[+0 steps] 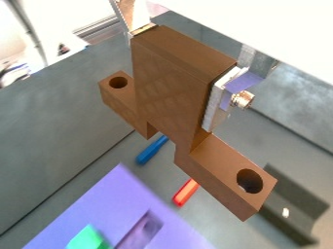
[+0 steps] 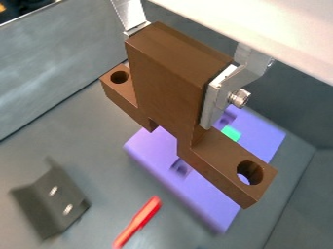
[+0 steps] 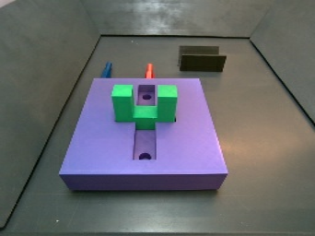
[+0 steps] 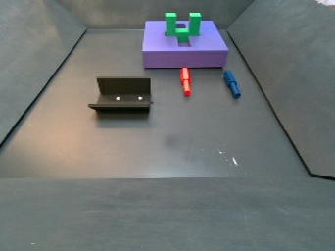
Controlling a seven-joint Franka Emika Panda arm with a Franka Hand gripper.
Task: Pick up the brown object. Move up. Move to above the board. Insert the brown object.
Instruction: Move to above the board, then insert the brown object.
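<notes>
High above the floor of the grey enclosure, out of both side views entirely, the gripper (image 2: 182, 49) has the brown object (image 2: 182, 112) clamped between its fingers (image 2: 221, 97), the long bar hanging down with a holed arm to either side. My read is that the pick-up and lift are done and the carry toward the board (image 3: 147, 138) is in hand: in a wrist view the purple slab shows directly beneath the lower end of the block, in the other only at a corner, so I can't call the alignment settled yet. The next move, I'd say, is to finish centring over the board's slot (image 3: 145, 143), square the bar to it, then come straight down. Watch the green U-shaped block (image 3: 143, 104) already sitting across that slot; the brown piece has to land clear of it or mate with it cleanly. The side views give what the wrist views cannot: the whole layout, with the red stick (image 4: 186, 79) and blue stick (image 4: 232, 82) lying just beside the board and the fixture (image 4: 121, 95) standing well apart. The wrist views alone show the grasp.
</notes>
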